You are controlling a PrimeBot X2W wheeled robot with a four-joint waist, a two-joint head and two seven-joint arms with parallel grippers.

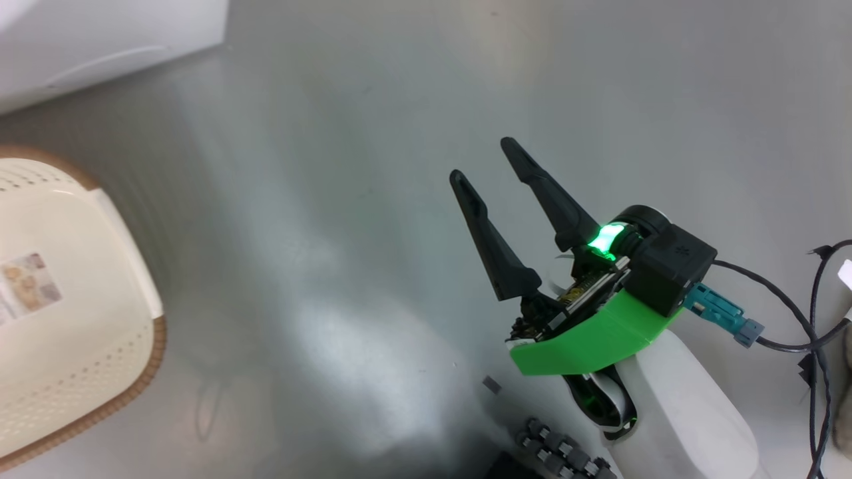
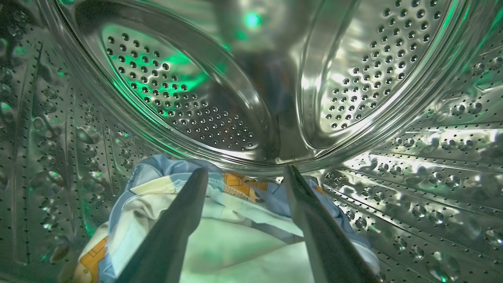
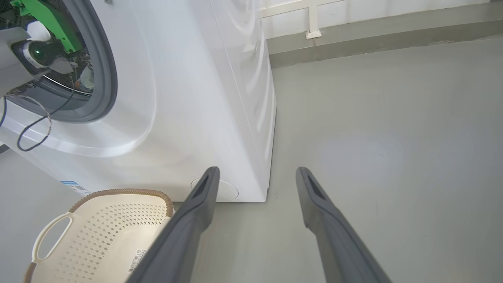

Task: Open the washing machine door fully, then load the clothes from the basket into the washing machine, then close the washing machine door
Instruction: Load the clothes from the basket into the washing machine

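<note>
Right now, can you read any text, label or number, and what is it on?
No text is legible.
White sticker in the basket: barcode-like print, too small to read.
Picture label on the basket: blurred.
Blue sticker low on the washing machine: too small.

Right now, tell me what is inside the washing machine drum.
Light blue clothes lie low in the steel drum, with the left gripper open over them. Its fingers cover part of the fabric, and the clothes hide the drum wall beneath.
</note>
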